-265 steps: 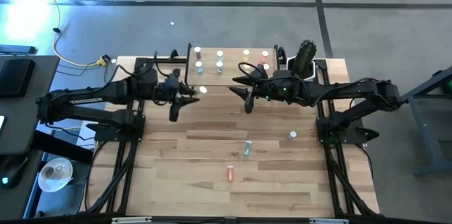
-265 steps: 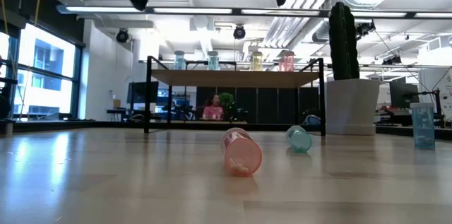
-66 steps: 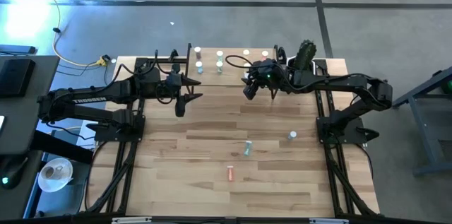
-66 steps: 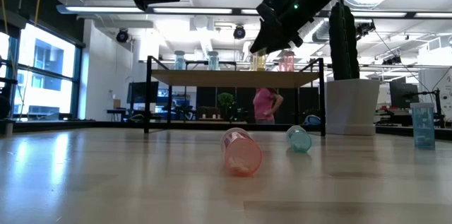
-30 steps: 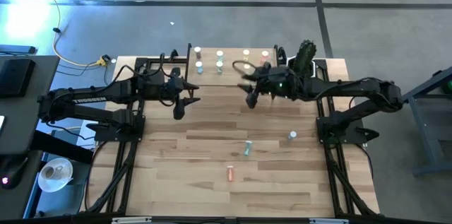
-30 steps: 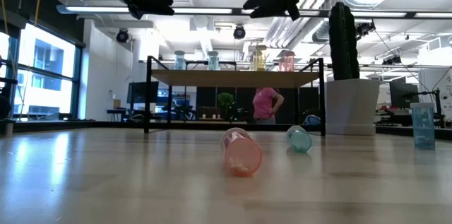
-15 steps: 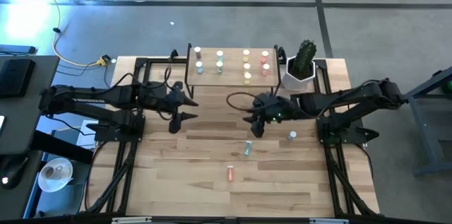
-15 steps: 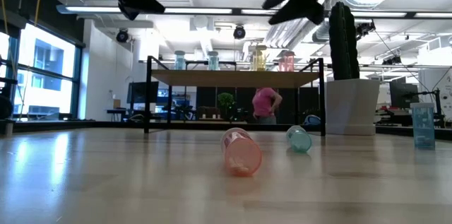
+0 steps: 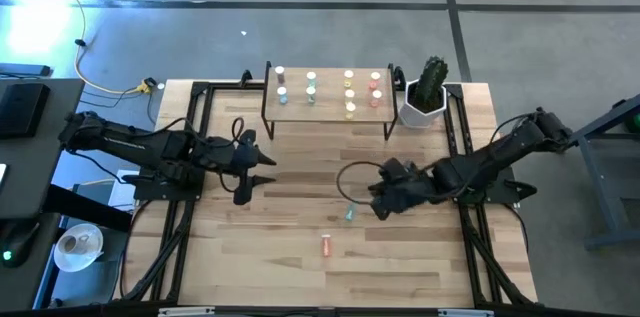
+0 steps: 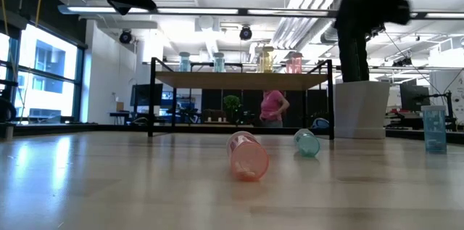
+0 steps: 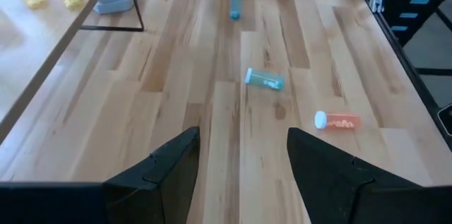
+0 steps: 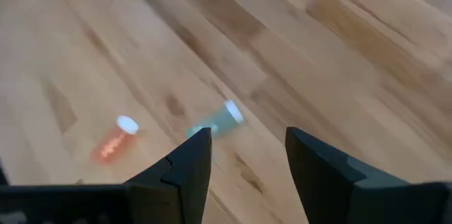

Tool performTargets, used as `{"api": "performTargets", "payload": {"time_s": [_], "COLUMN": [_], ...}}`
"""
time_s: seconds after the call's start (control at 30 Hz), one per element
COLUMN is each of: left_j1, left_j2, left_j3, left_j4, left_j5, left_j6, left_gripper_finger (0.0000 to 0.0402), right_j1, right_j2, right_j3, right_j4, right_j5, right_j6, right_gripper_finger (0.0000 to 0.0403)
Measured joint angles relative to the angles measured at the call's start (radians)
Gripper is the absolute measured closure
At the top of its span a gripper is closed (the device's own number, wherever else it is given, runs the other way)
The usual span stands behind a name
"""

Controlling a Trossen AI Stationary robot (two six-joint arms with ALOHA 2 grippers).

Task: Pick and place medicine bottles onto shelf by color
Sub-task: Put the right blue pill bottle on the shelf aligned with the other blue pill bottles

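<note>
High view: right gripper (image 9: pixel 378 204) hovers just at 3 o'clock of the green bottle (image 9: pixel 350 214); shelf (image 9: pixel 328 109) at 12. Left wrist: left gripper (image 11: pixel 241 155) open, empty. Right wrist: fingers (image 12: pixel 189 160) parted (nothing held), bottle beyond.

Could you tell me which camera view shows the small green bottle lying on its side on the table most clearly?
The left wrist view: the small green bottle with a white cap lies unobstructed on bare wood. The right wrist view shows it blurred just beyond the open right gripper. The low view shows it end-on; from above it is a speck beside that gripper.
</note>
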Motion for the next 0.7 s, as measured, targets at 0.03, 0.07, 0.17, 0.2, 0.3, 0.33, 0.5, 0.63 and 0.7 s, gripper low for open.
{"api": "performTargets", "payload": {"time_s": [0.03, 0.07, 0.17, 0.2, 0.3, 0.33, 0.5, 0.63, 0.7], "left_j1": [-0.004, -0.006, -0.012, -0.012, -0.012, -0.012, -0.012, -0.012, -0.012], "left_j2": [0.0, 0.0, 0.0, 0.0, 0.0, 0.0, 0.0, 0.0, 0.0], "left_j3": [0.0, 0.0, 0.0, 0.0, 0.0, 0.0, 0.0, 0.0, 0.0], "left_j4": [0.0, 0.0, 0.001, 0.001, 0.004, 0.007, 0.03, 0.06, 0.071], "left_j5": [-0.007, -0.014, -0.032, -0.034, -0.046, -0.052, -0.057, -0.056, -0.057], "left_j6": [0.0, 0.0, -0.001, 0.0, -0.001, -0.004, -0.009, -0.017, -0.019], "left_gripper_finger": [0.0197, 0.0197, 0.0197, 0.0197, 0.0197, 0.0197, 0.0197, 0.0197, 0.0197], "right_j1": [0.023, 0.045, 0.101, 0.117, 0.161, 0.175, 0.256, 0.313, 0.339], "right_j2": [0.0, 0.0, 0.0, 0.0, 0.001, 0.004, 0.028, 0.049, 0.057], "right_j3": [0.0, 0.0, 0.0, 0.0, -0.002, -0.008, -0.067, -0.1, -0.119], "right_j4": [-0.026, -0.043, -0.076, -0.083, -0.118, -0.125, -0.127, -0.133, -0.133], "right_j5": [0.02, 0.035, 0.041, 0.038, 0.043, 0.046, 0.044, 0.079, 0.107], "right_j6": [0.052, 0.097, 0.212, 0.254, 0.366, 0.395, 0.5, 0.579, 0.621], "right_gripper_finger": [0.023, 0.023, 0.023, 0.023, 0.023, 0.023, 0.023, 0.023, 0.023]}}
